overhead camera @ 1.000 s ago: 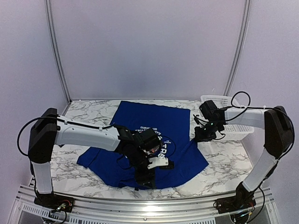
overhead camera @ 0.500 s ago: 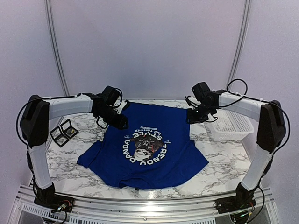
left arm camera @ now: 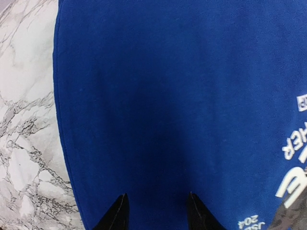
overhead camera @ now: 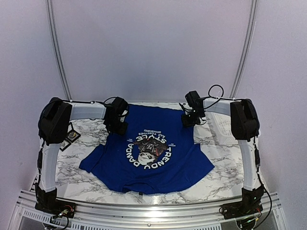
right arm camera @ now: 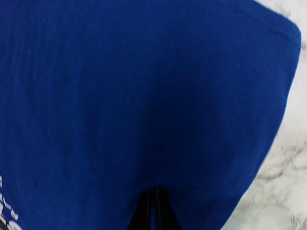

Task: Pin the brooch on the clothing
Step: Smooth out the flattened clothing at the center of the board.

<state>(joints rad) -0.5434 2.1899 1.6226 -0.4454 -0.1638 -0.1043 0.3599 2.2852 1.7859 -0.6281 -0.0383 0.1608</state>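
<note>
Clothing lies spread out, royal-blue, panda print upward.

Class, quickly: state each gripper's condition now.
Left gripper: open, over the T-shirt, holding nothing.
Right gripper: shut; whether it pinches the T-shirt cannot be told.

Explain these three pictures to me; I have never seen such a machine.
Two white robot arms are bolted at the near edge of a marble table. The wide picture comes from a fixed camera above and behind them. The other two come from a camera on each wrist, looking past its own fingers. A blue T-shirt with a panda print lies flat, with a small dark box near the left arm and a white basket near the right. The left gripper is open over the shirt. The right gripper is shut; whether it pinches cloth is unclear.
</note>
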